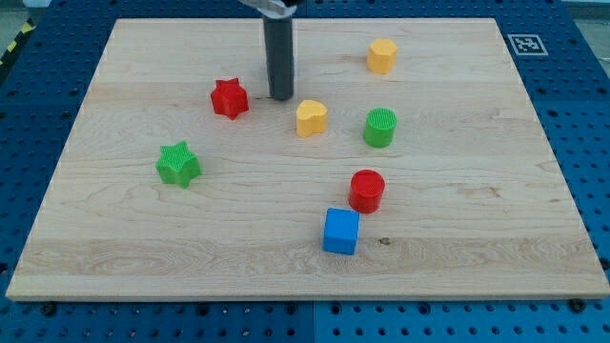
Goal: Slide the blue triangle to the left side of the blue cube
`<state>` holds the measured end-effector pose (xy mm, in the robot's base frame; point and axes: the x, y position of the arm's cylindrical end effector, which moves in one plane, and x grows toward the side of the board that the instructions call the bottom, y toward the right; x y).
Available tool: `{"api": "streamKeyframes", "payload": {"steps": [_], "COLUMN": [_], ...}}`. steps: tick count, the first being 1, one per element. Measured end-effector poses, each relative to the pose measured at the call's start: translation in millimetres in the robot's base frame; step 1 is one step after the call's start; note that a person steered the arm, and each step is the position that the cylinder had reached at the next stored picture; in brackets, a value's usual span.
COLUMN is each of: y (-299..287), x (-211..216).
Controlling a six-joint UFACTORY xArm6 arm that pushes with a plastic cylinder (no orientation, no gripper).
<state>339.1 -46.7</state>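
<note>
The tool, a plain dark rod with nothing to open or clench, is standing upright over the upper middle of the wooden bench [143,267] and is grasping nothing. Its tip [280,97] is resting on the wood between the red star [229,98], near on the view's left, and the yellow heart [311,118], near on the view's lower right, and is touching neither. The blue cube [341,231] is sitting well below the tip, toward the view's bottom, with the red cylinder [366,191] just beside its upper right corner. I am not making out a blue triangle anywhere on the bench; it may be hiding behind the rod, but I cannot tell. The green cylinder [380,127] is standing to the right of the heart, the yellow hexagon [382,56] is lying above it near the top edge, and the green star [178,164] is sitting alone at the view's left.
</note>
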Motion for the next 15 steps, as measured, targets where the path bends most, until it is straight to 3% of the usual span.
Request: {"api": "streamKeyframes", "payload": {"steps": [2, 4, 7, 10, 15], "y": [-64.9, -5.2, 33.3, -1.5, -7.2], "x": [-69.8, -77.1, -4.6, 5.6, 136.0]}}
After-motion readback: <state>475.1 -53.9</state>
